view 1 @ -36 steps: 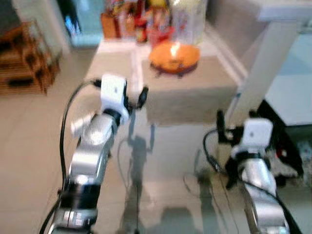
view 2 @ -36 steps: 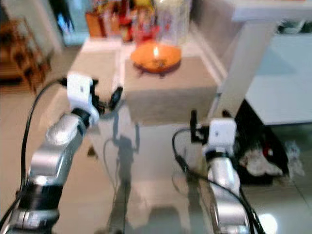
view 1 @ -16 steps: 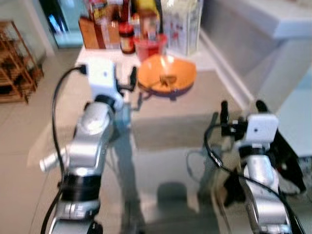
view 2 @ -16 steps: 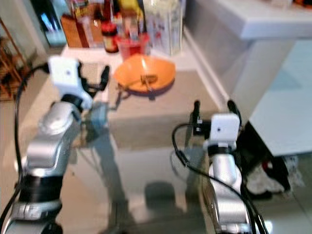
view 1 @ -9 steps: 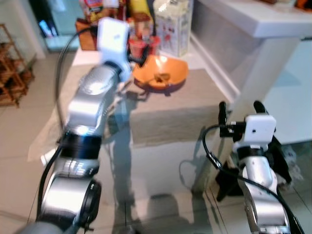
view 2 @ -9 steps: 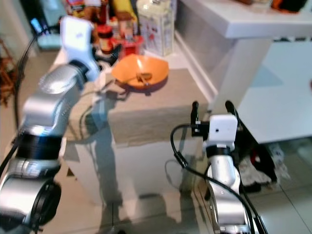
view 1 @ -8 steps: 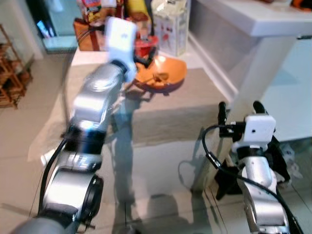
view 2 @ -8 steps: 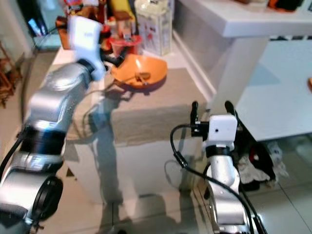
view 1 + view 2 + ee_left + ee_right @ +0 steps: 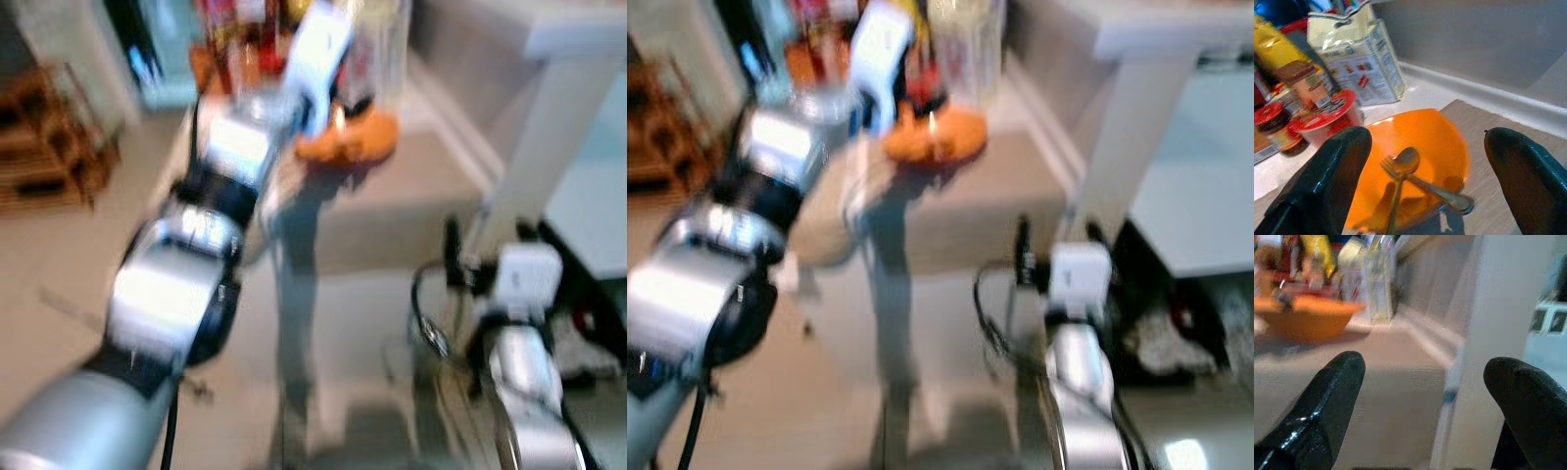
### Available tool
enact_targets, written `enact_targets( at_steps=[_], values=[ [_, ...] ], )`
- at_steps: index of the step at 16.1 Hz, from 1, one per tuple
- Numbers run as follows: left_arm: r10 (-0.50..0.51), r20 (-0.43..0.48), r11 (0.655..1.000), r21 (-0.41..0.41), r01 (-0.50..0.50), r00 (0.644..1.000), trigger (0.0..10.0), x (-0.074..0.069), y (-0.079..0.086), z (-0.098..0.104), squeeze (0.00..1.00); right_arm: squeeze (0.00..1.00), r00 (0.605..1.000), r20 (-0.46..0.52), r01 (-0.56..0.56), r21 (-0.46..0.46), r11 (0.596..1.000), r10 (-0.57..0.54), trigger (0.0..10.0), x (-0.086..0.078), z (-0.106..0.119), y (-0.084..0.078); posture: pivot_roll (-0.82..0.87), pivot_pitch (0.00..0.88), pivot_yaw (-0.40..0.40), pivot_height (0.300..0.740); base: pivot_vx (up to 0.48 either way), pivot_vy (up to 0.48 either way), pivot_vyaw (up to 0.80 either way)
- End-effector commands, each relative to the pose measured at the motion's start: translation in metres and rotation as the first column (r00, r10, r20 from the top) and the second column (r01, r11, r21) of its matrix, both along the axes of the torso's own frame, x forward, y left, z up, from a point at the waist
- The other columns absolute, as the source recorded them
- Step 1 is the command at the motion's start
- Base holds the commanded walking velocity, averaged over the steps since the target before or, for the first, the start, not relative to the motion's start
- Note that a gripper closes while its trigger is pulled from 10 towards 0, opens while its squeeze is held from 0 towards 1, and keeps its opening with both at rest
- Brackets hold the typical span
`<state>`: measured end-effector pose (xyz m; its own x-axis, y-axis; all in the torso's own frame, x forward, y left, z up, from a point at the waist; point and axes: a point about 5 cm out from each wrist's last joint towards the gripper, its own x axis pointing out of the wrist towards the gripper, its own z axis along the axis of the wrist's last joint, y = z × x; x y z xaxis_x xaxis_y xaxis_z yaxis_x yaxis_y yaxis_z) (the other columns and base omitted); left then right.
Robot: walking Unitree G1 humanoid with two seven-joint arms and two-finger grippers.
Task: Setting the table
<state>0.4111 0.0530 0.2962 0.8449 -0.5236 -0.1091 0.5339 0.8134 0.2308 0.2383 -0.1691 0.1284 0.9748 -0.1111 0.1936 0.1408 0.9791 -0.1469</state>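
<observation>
though head views blur, fork [image 9: 1391, 172] overlaps spoon [image 9: 1406, 161].

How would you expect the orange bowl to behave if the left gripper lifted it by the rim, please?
The orange bowl looks thin and glossy, so probably light, stiff and somewhat slippery. The fork and spoon lie loose inside, so tilting would likely slide them. The left gripper is open above it.

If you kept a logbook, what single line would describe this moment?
left gripper: open, above orange bowl | bowl holds spoon and fork | right gripper: open, low beside table
</observation>
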Motion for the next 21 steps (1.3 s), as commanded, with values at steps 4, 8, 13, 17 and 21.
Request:
enact_targets(
  at_steps=[4, 8, 13, 17, 21],
  values=[
    [0.131, 0.047, 0.988, -0.09, -0.127, 0.99, 10.0, 0.005, 0.034, -0.021, 0.0, 0.0, 1.0, 0.0, 0.006, 0.001, 1.0, -0.006, 10.0, -0.002, 0.002, 0.0, -0.11, 0.0, 0.077, 0.74, 0.0, 0.0, 0.0],
    [0.227, -0.01, 0.951, -0.211, -0.224, 0.974, 10.0, -0.002, 0.057, -0.059, 0.0, 0.0, 0.999, -0.008, -0.033, -0.008, 0.999, 0.033, 10.0, 0.004, 0.002, 0.003, -0.08, 0.0, 0.039, 0.74, 0.0, 0.0, 0.0],
    [0.205, 0.031, 0.957, -0.215, -0.193, 0.978, 10.0, -0.016, 0.055, -0.069, 0.0, 0.0, 0.997, -0.016, -0.076, -0.019, 0.997, 0.076, 10.0, 0.011, 0.002, 0.008, -0.06, 0.0, 0.021, 0.74, 0.0, 0.0, 0.0],
    [0.161, 0.082, 0.964, -0.226, -0.139, 0.984, 10.0, -0.024, 0.045, -0.065, 0.0, 0.0, 0.998, -0.01, -0.066, -0.013, 0.998, 0.065, 10.0, 0.012, 0.002, 0.008, -0.07, 0.0, 0.04, 0.74, 0.0, 0.0, 0.0],
    [0.082, 0.083, 0.976, -0.206, -0.063, 0.993, 10.0, -0.03, 0.03, -0.064, 0.0, 0.0, 0.998, -0.008, -0.055, -0.011, 0.998, 0.055, 10.0, 0.012, 0.002, 0.006, -0.07, 0.0, 0.042, 0.74, 0.0, 0.0, 0.0]
  ],
)
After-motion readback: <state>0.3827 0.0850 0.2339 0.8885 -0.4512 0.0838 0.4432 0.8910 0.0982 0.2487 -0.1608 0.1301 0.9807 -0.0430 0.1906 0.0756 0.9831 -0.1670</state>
